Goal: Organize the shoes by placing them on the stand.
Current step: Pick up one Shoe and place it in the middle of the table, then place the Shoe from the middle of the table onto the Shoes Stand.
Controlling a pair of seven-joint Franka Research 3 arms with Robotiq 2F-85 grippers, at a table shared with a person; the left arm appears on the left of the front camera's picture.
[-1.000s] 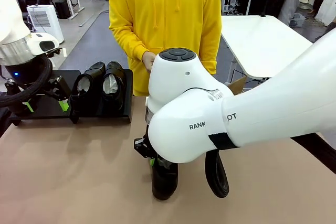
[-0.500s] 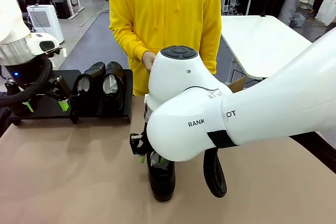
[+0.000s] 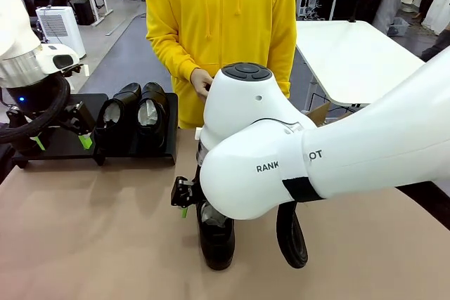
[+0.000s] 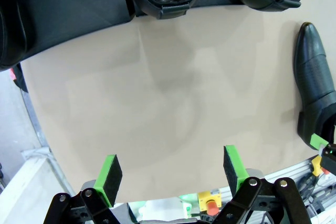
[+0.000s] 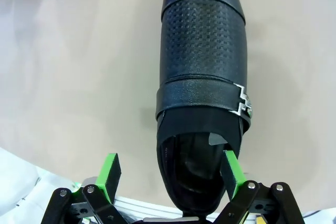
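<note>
My right gripper (image 5: 170,174) is sitting with its pads wide apart, straddling the heel of a shoe (image 5: 203,77) on the table, toe pointing away. My left gripper (image 4: 172,170) is hanging spread too, nothing held, stand (image 4: 68,9) ahead carrying three shoes (image 3: 133,121).

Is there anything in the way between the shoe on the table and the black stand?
Nothing visible blocks it. Bare table lies between the shoe and the stand. Two shoes already fill the stand's right part, and the left gripper hangs over the bare table short of the stand.
</note>
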